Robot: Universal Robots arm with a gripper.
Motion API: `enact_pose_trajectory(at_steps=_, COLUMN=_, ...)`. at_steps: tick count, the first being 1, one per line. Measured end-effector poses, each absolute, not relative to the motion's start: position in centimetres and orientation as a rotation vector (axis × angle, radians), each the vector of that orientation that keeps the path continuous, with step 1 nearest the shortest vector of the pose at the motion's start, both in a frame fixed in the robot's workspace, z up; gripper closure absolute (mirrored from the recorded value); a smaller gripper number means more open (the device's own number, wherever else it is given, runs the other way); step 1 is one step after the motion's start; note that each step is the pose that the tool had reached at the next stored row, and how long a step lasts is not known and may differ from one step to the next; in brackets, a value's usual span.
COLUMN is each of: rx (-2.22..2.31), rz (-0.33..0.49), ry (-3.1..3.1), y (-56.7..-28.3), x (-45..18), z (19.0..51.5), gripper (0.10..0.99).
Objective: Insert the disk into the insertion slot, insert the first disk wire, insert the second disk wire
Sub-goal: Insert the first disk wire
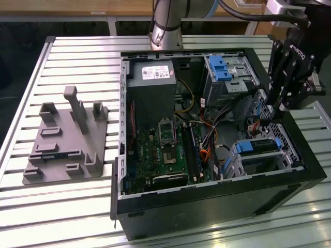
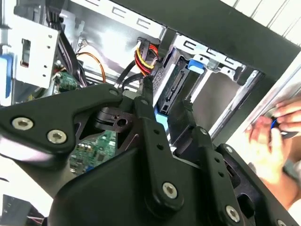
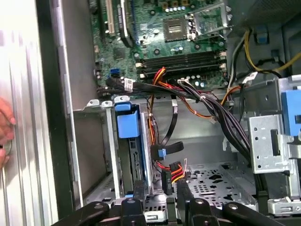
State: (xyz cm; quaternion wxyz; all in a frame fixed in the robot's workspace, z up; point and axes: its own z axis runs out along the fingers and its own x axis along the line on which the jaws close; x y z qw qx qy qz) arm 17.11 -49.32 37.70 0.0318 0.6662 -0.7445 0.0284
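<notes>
Silver-grey sheet-metal drive cage sits at the exterior view's lower right, with the blue-framed silver disk already seated inside it. Just above it hovers the black gripper, its fingers apart and most likely clamped on something. Beyond, loose red-and-yellow wires crowd the gap. A descending finger could snag them, or skew a connector against the disk's port.

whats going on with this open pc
A robot arm's black gripper hangs over the open black computer case on a slatted metal table. The flat silver disk with the blue plastic frame already sits in the small sheet-metal drive cage. The gripper is close to the disk's connector end, beside a red, yellow and black wire bundle. A person's hand is just outside the case.
</notes>
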Motion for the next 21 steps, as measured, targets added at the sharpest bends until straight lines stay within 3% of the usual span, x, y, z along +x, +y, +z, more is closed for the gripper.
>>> enact_pose_trajectory(at_steps=7, rx=2.026, rz=0.148, ry=-2.265, y=-47.2, x=17.2, z=37.1, gripper=0.678)
enact_pose_trajectory(at_steps=21, rx=2.039, rz=0.193, ry=-2.203, y=-46.5, x=17.5, z=35.5, gripper=0.678)
